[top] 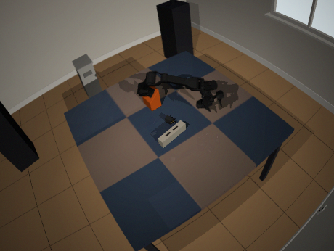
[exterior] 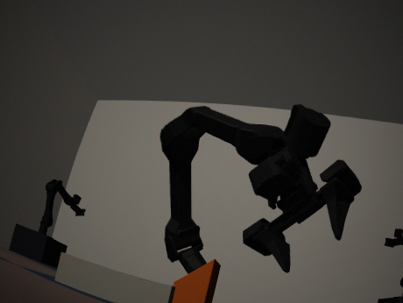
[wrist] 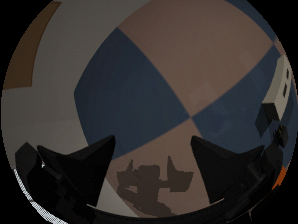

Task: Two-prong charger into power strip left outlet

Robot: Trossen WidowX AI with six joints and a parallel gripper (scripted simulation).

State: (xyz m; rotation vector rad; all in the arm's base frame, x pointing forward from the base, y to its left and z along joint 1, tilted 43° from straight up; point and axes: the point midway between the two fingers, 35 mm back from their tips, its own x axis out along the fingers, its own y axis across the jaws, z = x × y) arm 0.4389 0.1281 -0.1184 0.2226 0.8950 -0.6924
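Note:
The black charger (top: 169, 118) (wrist: 282, 135) lies on the table beside the power strip, its small prongs toward the strip in the top view. The pale power strip (top: 173, 136) (exterior: 109, 275) (wrist: 276, 98) has two dark outlets on one face, both uncovered. My gripper (top: 215, 107) (exterior: 313, 255) (wrist: 154, 140) is open, fingers wide apart with nothing between them. It hangs above the table, well off to the right of charger and strip in the top view. The charger is not visible in the exterior view.
An orange block (top: 154, 100) (exterior: 194, 285) stands by the arm's base, near the charger. The table (top: 196, 170) has a blue and brown checked top. Dark pillars (top: 176, 29) and a grey pedestal (top: 87, 74) stand beyond its edges.

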